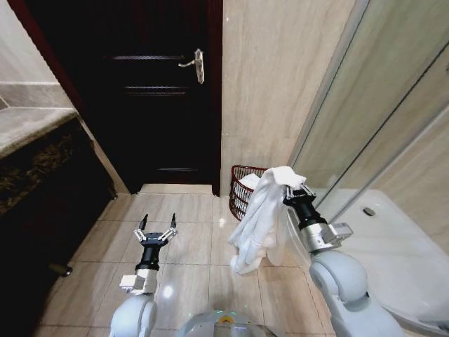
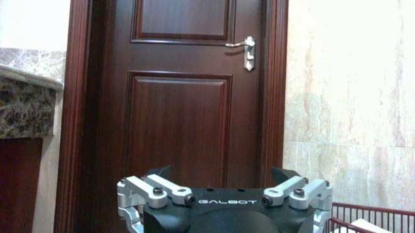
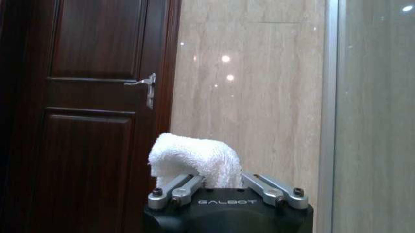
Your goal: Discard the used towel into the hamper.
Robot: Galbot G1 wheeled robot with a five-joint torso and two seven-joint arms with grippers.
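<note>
From the head view, the right gripper [image 1: 289, 191] clamped the white towel [image 1: 261, 217], which hung just before the hamper [image 1: 242, 188] by the wall; the left gripper [image 1: 156, 232] idled low, jaws wide and empty. The left wrist view caught the hamper's rim [image 2: 372, 213]. The right wrist view showed the towel [image 3: 194, 160] pinched. I judged it the carry: the towel needed to go over the rim before release.
</note>
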